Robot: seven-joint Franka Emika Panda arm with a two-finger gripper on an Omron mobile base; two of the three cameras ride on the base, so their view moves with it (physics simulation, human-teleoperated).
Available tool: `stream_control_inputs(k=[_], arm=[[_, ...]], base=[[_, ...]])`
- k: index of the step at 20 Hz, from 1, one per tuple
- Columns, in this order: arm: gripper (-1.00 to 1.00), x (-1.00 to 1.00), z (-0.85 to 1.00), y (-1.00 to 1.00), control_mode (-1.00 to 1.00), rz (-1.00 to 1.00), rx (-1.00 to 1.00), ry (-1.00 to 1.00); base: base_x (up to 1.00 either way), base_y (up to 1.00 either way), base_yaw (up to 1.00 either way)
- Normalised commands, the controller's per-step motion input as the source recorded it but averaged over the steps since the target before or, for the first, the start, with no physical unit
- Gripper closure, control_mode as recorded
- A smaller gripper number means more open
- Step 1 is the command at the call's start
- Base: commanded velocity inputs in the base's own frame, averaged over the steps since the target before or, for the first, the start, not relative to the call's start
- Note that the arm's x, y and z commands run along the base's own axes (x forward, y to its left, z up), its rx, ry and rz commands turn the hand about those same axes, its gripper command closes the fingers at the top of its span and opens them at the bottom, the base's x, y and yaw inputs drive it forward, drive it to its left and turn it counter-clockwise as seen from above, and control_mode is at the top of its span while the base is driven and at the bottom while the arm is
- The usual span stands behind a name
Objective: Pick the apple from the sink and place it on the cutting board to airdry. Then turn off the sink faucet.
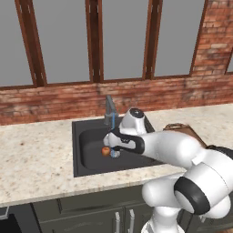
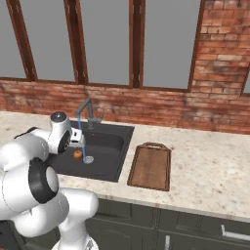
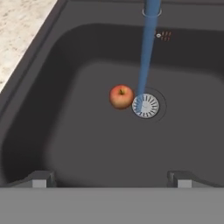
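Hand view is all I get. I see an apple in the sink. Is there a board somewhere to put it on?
Observer: Yes, a wooden board lies on the counter, just beside the sink.
Operator: Is anything on the board?
Observer: No, it's bare.
Operator: Where does the blue water come from?
Observer: From a grey faucet at the back of the sink, under the windows.
Operator: Is my pincer near the apple?
Observer: It hangs open over the sink, above the apple, not touching it.
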Motion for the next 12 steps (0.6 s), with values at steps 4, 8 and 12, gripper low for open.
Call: stream_control_inputs(k=[4, 8, 12], arm=[[-1.00, 0.12, -0.13, 0.09, -1.00, 0.00, -0.03, 0.00], [-1.00, 0.11, -0.12, 0.05, -1.00, 0.00, -0.03, 0.01], [-1.00, 0.20, -0.18, 0.04, -1.00, 0.00, -0.01, 0.04]], base=[[0.00, 0.00, 0.00], [0.00, 0.00, 0.00], [0.00, 0.00, 0.00]])
